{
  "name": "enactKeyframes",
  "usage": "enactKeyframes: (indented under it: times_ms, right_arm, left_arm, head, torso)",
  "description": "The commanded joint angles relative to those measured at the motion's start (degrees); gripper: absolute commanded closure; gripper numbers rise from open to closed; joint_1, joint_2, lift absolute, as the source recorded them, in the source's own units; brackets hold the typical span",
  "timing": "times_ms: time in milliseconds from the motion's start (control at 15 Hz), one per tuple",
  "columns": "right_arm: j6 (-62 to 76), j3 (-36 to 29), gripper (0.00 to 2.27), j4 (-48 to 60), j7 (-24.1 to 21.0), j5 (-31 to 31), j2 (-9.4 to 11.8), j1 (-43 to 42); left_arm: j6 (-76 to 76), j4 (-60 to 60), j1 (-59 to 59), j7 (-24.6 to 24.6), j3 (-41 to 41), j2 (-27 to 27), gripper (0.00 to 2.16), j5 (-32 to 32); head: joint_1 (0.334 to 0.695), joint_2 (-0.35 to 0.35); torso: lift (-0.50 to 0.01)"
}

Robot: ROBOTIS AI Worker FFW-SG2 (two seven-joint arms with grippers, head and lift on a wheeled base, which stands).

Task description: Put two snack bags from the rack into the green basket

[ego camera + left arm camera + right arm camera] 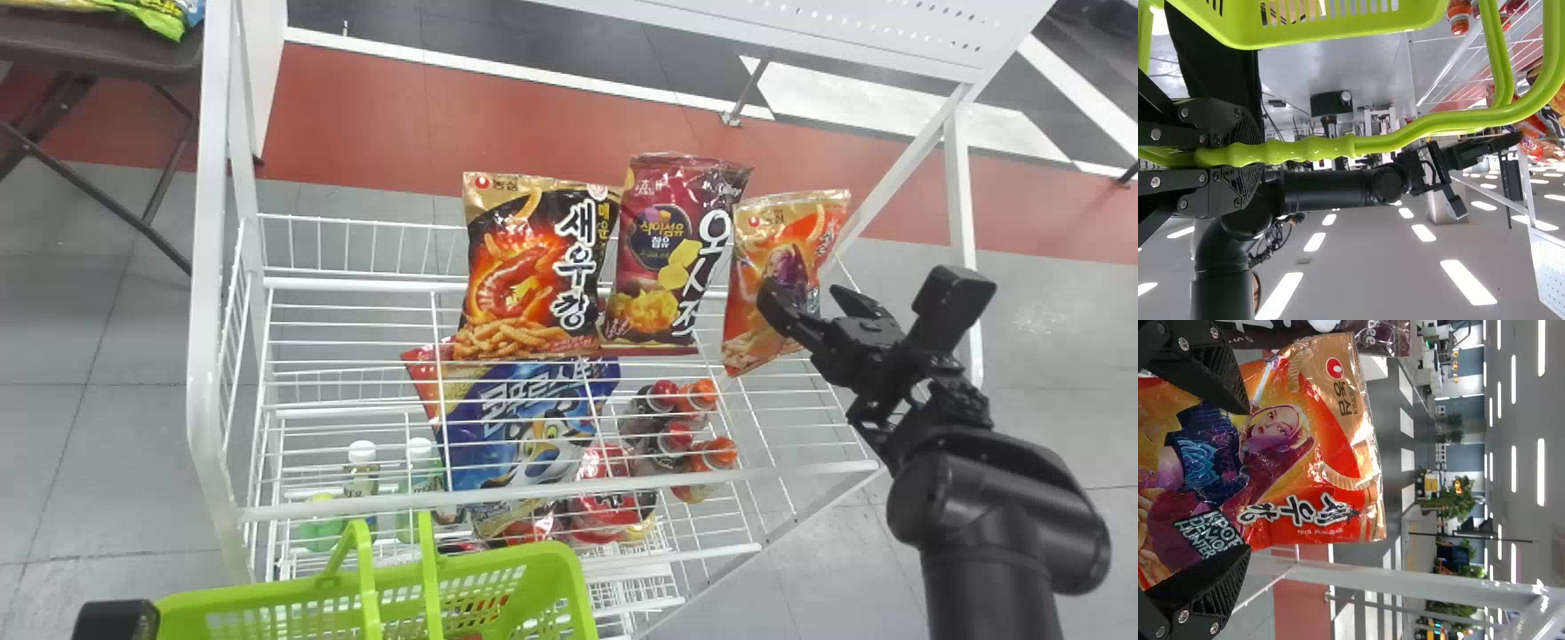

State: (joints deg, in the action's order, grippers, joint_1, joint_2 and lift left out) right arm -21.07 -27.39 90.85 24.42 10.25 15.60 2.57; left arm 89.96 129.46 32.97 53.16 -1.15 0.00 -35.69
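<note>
In the head view my right gripper (807,304) is open at the orange snack bag (782,267), rightmost on the rack's top shelf. In the right wrist view, the right gripper (1245,480) has its two fingers apart, with the orange bag (1291,453) upright before and between them. To its left stand a maroon bag (662,258) and a black-and-orange bag (533,267). My left gripper (116,620) is beside the green basket (222,600); in the left wrist view, the left gripper (1238,155) is shut on the basket handle (1391,144).
The white wire rack (551,496) has a front rail between basket and bags. On lower levels lie a blue snack bag (524,427), small bottles (685,436) and a red package (605,498). A white rack post (962,196) rises to the right of the orange bag.
</note>
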Motion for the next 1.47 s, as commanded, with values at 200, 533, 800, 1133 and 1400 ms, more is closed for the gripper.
enactKeyframes:
  times_ms: [200,533,800,1133,1400]
  right_arm:
    - [-5.6,1.0,1.98,-4.4,1.9,-2.9,-0.5,-5.9]
    - [-4.2,-0.9,2.24,0.6,-1.8,-0.9,-1.4,-2.4]
    - [-5.3,-4.0,2.24,7.3,-4.1,5.5,-1.4,2.8]
    - [-12.5,-10.0,2.24,25.5,-3.8,20.2,-2.8,17.2]
    - [-39.2,-18.2,2.24,42.7,-0.3,30.8,-6.4,24.3]
  left_arm:
    - [0.1,-0.1,-0.1,0.0,-0.6,-0.1,1.47,-0.1]
    - [0.1,0.4,-0.5,-0.6,-0.5,0.0,1.47,-0.1]
    - [0.1,0.4,-0.5,-0.8,-0.3,-0.1,1.47,0.0]
    - [0.1,0.4,-0.5,-0.5,-0.7,0.0,1.47,-0.1]
    - [0.1,0.3,-0.8,-0.6,-0.5,-0.1,1.47,-0.1]
  head:
    - [0.695,-0.350]
    - [0.695,-0.350]
    - [0.695,-0.350]
    - [0.695,-0.350]
    - [0.695,-0.350]
  torso:
    - [-0.006]
    - [-0.006]
    - [-0.006]
    - [-0.006]
    - [-0.006]
